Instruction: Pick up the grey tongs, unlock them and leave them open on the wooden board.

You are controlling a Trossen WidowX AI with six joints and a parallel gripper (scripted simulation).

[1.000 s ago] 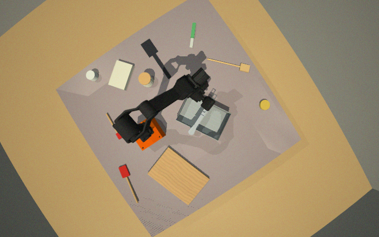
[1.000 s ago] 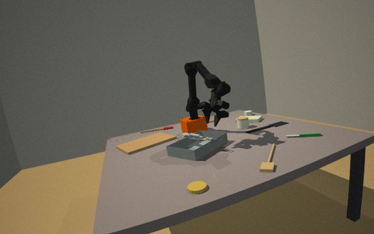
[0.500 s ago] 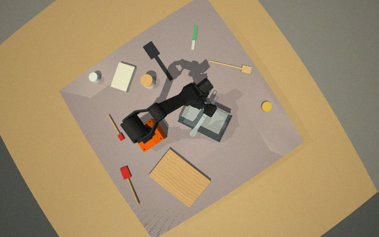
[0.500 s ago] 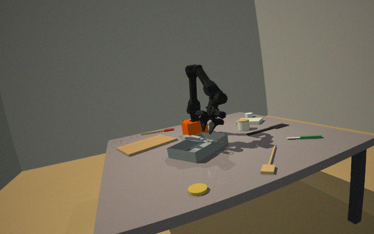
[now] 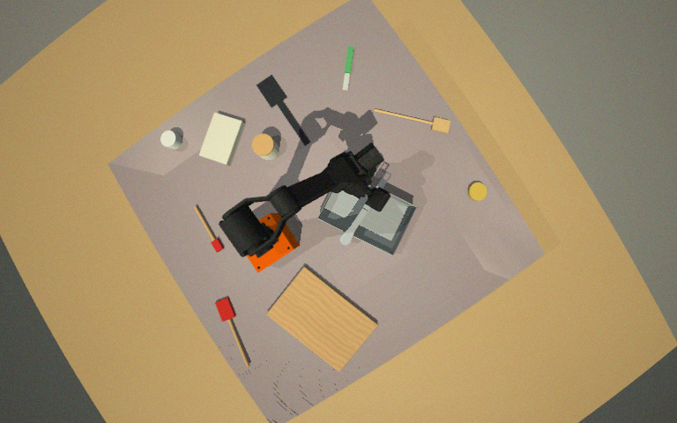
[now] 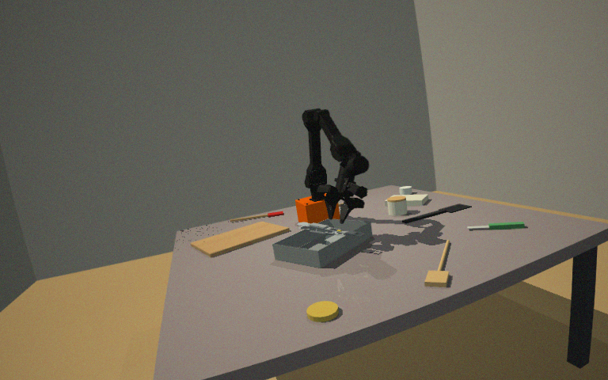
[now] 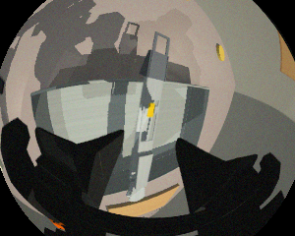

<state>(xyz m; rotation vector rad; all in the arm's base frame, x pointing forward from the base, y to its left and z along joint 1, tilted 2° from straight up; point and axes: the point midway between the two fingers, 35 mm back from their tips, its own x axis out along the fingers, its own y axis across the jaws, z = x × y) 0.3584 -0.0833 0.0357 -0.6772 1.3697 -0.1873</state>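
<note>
While your gripper [image 7: 144,157] is hanging partly open over the roasting tin [image 6: 298,253], holding nothing, you are seeing in the wrist view its two dark fingers standing on either side of the grey tongs [image 7: 144,134]. The tongs are lying across the tin's rims between and below the fingers, running away from the camera, not yet gripped. Their small yellow lock [image 7: 150,110] is sitting farther along, and their far ends are reaching past the tin in the air above the table [image 6: 251,305]. The wooden board [image 5: 321,316] is lying apart, bare.
</note>
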